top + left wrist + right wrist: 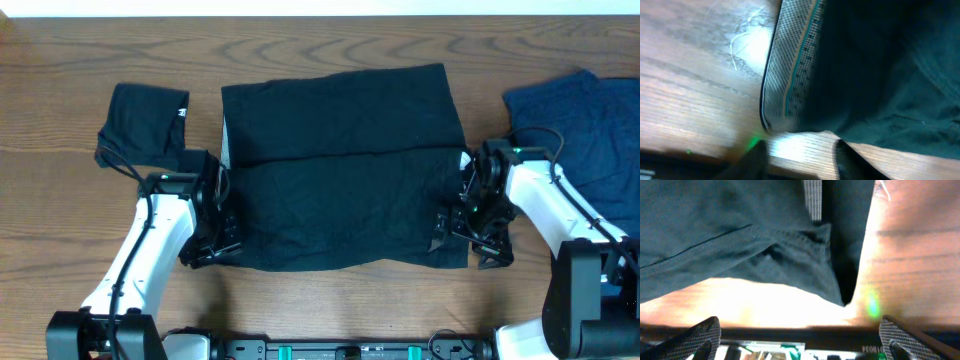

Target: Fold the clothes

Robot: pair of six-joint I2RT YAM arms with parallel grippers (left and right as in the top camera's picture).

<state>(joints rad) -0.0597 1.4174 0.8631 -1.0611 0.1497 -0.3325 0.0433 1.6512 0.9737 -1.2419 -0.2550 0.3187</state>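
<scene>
**Flanking the black garment with both grippers open**

Sitting at the two near corners of the black garment (pixel 340 170), the arms mirror each other. That suits a wide cloth, which has to be handled evenly from both ends to stay square.

The garment lies flat in the middle of the table (pixel 60 200). An edge runs across it from side to side, so one layer seems to lie over another. Which half is on top I cannot tell.

The left gripper (pixel 212 240) is at the near left corner. In its wrist view the left gripper (pixel 800 165) has its jaws partly apart with only bare wood between them. The cloth edge and a strip of grey mesh lining (pixel 790 70) lie just ahead, ungripped.

The right gripper (pixel 468 232) is at the near right corner. Its wrist view shows the right gripper (pixel 800 337) spread wide and empty, with a cloth corner hanging just beyond the fingertips.

With both holding nothing, this looks like a pause between folds, and the next grasp probably goes to these corners.

A small folded piece (pixel 143 122) sits at far left, apparently done and out of the way. A navy garment (pixel 585 125) waits at far right, unfolded, beside the right arm.
</scene>
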